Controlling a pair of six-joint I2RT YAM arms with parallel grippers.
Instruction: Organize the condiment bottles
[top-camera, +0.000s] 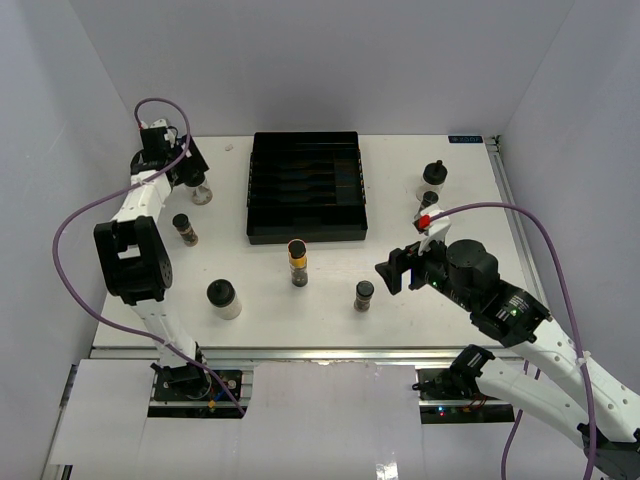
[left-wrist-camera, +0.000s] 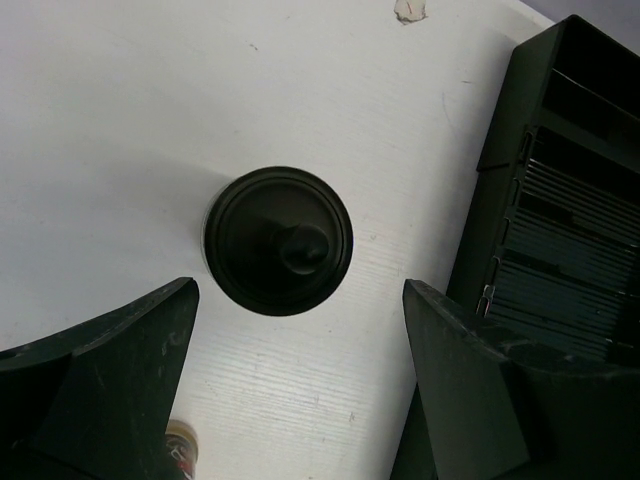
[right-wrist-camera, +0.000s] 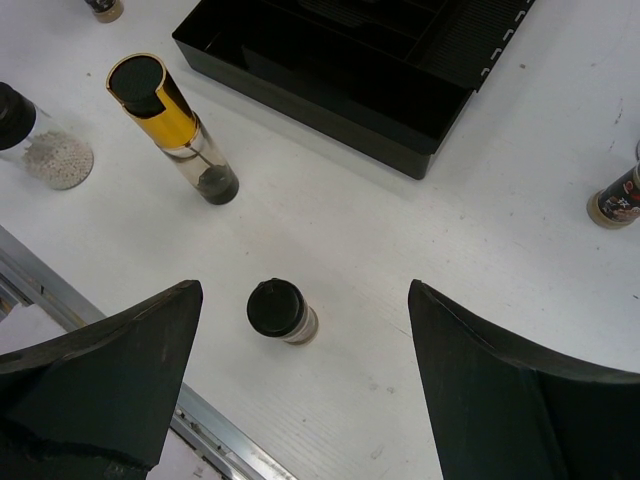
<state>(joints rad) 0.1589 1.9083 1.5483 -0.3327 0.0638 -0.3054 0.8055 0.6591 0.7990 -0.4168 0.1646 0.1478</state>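
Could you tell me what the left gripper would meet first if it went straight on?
Most likely the squat clear bottle with a black knobbed cap, centred below its open jaws; depth is unclear.

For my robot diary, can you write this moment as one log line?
left gripper: open over knobbed-cap bottle | right gripper: open over small spice jar | yellow-banded jar: upright, outside tray

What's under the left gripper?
A squat bottle stands under the left gripper. In the wrist view its black knobbed cap hides the glass and anything inside.
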